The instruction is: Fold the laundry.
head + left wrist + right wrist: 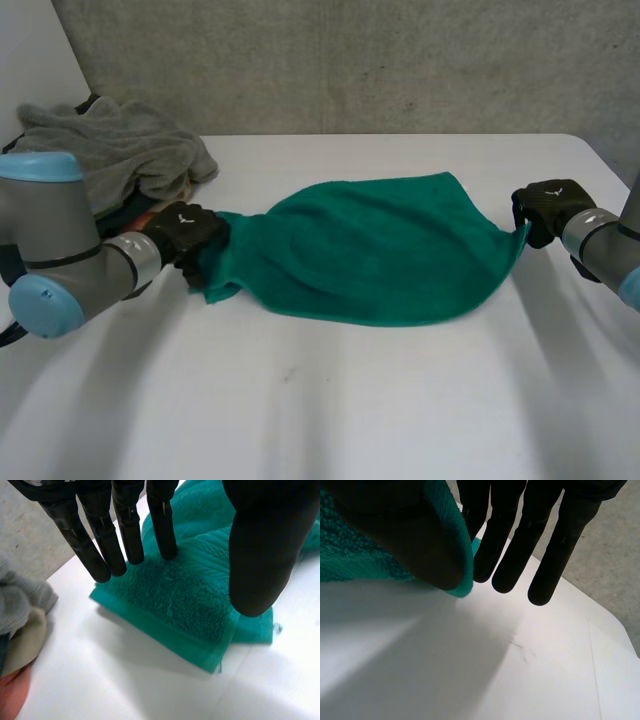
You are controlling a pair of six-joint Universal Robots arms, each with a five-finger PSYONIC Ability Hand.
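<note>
White table (400,400) against a grey concrete wall (350,60). A green towel (370,250) lies across the table's middle, stretched sideways between two black robot hands. The left hand (185,232) is open at the towel's bunched left end, straight fingers and thumb apart. The right hand (548,205) pinches the right corner, raised off the table, thumb against fingers. A grey laundry heap (120,150) sits at the far left corner.

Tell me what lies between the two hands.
The green towel fills the whole stretch in the head view. The left hand is open at one end and the right hand pinches the other.
</note>
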